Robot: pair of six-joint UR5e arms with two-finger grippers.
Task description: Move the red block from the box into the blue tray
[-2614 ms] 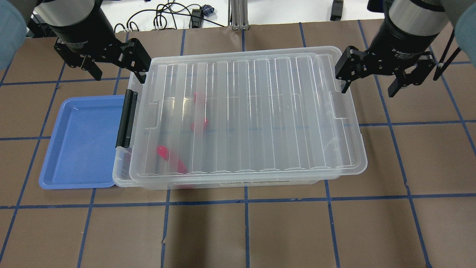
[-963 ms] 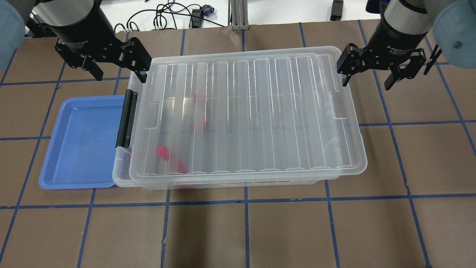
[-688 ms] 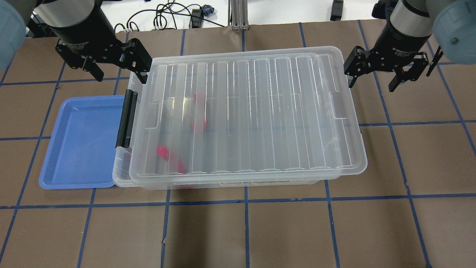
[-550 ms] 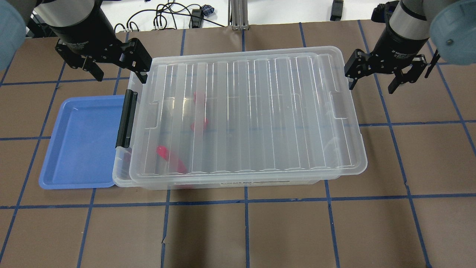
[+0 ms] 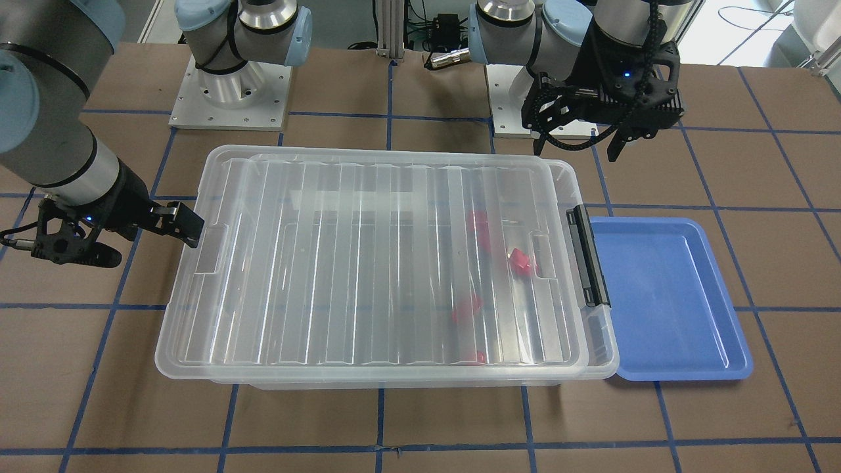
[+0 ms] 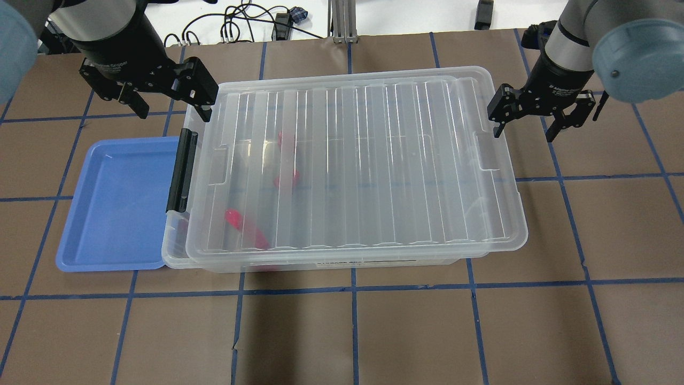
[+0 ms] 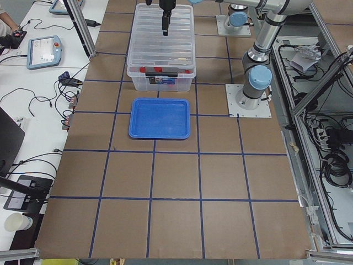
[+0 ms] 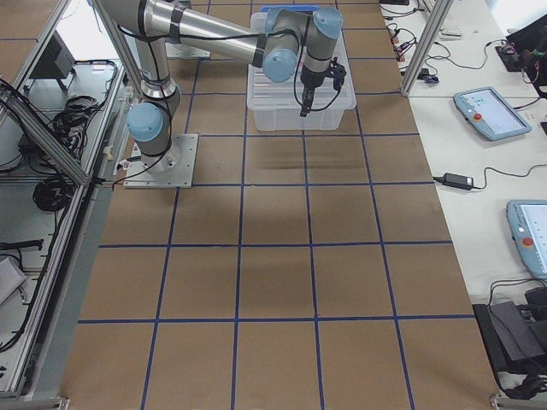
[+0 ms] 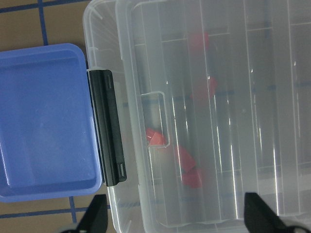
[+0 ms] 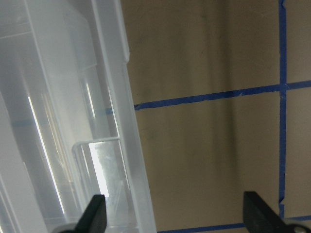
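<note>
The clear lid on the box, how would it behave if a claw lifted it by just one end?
The lid looks thin and wide, so it would probably flex and sag, though its ribs should stiffen it somewhat. Its glossy surface may be slippery. The black latch sits clear of the end by the blue tray, so it shouldn't hold that end back.

One camera looks down from behind me, one faces me, two watch from the desk [image 6: 374,331] ends. Wrist cameras sit closest. All show the box [image 6: 347,160].
</note>
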